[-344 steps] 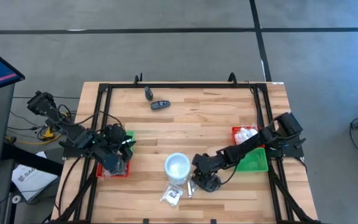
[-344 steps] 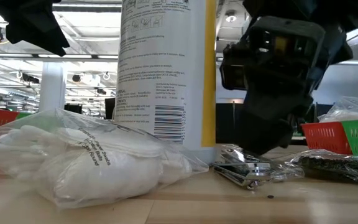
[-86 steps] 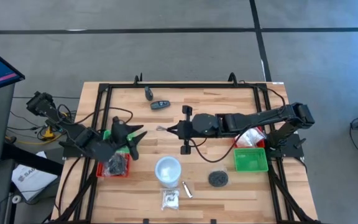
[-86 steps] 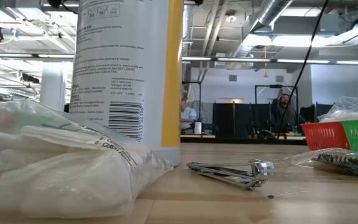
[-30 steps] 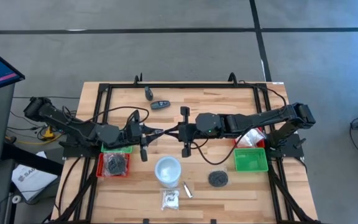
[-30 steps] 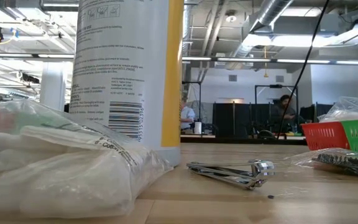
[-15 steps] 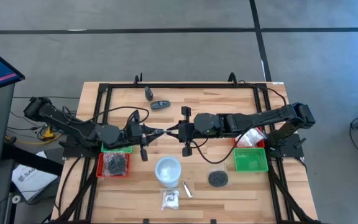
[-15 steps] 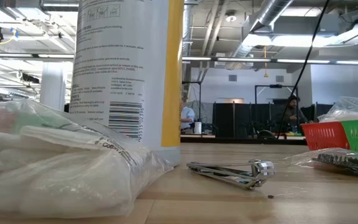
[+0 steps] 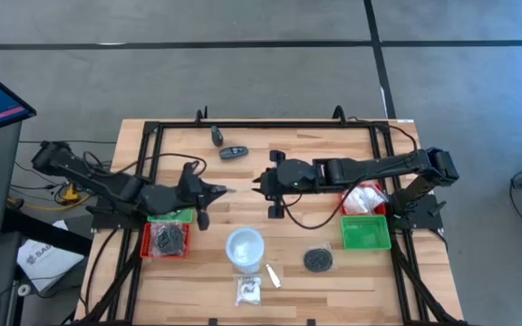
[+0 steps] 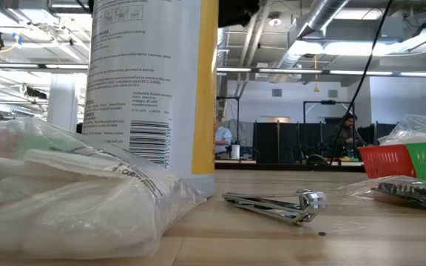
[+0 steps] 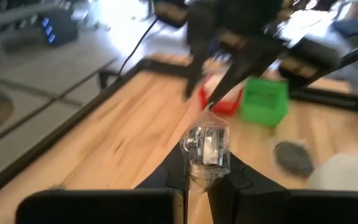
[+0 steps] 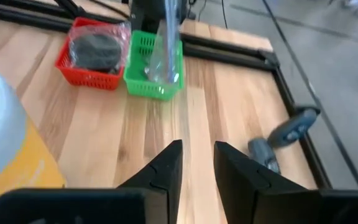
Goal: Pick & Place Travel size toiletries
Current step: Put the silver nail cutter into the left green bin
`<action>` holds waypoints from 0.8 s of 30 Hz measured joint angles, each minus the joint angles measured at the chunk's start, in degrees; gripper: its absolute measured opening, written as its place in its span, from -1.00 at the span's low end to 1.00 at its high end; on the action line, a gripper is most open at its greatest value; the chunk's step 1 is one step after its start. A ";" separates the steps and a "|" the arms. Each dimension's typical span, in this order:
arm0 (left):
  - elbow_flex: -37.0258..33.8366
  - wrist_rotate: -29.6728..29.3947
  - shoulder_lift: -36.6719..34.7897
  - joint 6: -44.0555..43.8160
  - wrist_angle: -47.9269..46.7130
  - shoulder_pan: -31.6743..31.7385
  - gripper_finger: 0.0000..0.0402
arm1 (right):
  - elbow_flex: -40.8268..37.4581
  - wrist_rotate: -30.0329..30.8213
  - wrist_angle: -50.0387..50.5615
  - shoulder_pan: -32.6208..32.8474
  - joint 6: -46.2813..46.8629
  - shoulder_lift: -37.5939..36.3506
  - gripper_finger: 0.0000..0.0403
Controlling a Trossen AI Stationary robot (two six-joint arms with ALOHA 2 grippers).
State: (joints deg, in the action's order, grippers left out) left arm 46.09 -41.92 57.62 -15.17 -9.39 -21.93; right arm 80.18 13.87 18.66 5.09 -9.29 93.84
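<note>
Left claw (image 9: 219, 190) pinches clear-wrapped toiletry (image 11: 207, 148) above surface (image 9: 270, 263) centre, about nine o'clock of right claw (image 9: 257, 186), whose fingers stand parted and empty.

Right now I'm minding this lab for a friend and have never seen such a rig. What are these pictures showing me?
These are two robot arms working over a wooden table. One picture looks straight down on it, one sits at table height, and one camera rides on each arm's wrist. The left tool is shut on a clear-wrapped packet with something silvery inside. The right tool faces it, open and empty. On the table are a white tub, a red tray, a green tray, a black disc and a nail clipper.
</note>
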 joint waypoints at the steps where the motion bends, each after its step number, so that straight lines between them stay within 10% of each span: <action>1: 0.00 -0.63 -0.56 -1.60 -2.44 0.01 -0.90 | 0.00 -0.04 0.70 -0.18 0.38 0.00 -0.59; 24: 0.00 12.42 -5.50 -35.64 -49.56 3.55 -0.90 | 0.00 -0.31 7.70 -0.38 5.30 0.00 -0.59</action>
State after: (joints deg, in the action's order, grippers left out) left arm 46.09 -29.49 52.12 -50.81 -58.95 -18.38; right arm 80.18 13.56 26.36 4.71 -3.99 93.84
